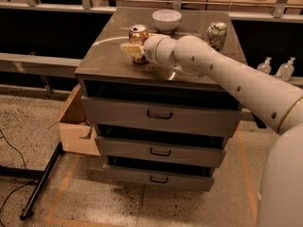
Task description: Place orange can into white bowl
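No lettering is legible; the tool (131, 50) is at the orange can (138, 32).

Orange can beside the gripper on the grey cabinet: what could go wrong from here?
1. The gripper sits low against the upright shiny orange-gold drink can; an off-centre contact might tip it on the grey cabinet top.
2. The small round white bowl stands close behind; a low carry could clip its rim.
3. The white arm passes near the white and green can and could knock it.
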`<state>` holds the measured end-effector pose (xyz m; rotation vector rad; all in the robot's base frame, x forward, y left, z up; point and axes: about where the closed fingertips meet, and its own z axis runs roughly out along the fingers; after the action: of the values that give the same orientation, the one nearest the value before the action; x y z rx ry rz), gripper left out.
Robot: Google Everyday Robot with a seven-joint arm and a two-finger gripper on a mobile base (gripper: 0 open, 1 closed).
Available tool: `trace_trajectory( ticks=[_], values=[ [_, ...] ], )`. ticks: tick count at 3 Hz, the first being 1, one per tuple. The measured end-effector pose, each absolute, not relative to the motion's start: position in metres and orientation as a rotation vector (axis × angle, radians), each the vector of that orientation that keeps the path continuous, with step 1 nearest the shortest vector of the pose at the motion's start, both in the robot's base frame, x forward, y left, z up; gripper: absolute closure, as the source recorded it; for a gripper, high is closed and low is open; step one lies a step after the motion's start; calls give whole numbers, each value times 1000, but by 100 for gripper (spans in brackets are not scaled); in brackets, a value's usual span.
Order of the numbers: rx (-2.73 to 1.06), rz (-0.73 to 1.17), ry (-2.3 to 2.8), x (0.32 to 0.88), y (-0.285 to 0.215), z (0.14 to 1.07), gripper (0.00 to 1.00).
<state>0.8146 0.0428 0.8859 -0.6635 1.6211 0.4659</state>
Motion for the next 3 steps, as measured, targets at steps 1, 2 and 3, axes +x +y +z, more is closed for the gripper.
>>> trace_trajectory(
  ticks=[1, 2, 3],
  values=[
    [-672, 454, 1594, 830, 47, 905, 63],
    [-647, 372, 1517, 869, 40, 948, 94],
    [-602, 290, 1446, 902, 31, 975, 100]
  ],
)
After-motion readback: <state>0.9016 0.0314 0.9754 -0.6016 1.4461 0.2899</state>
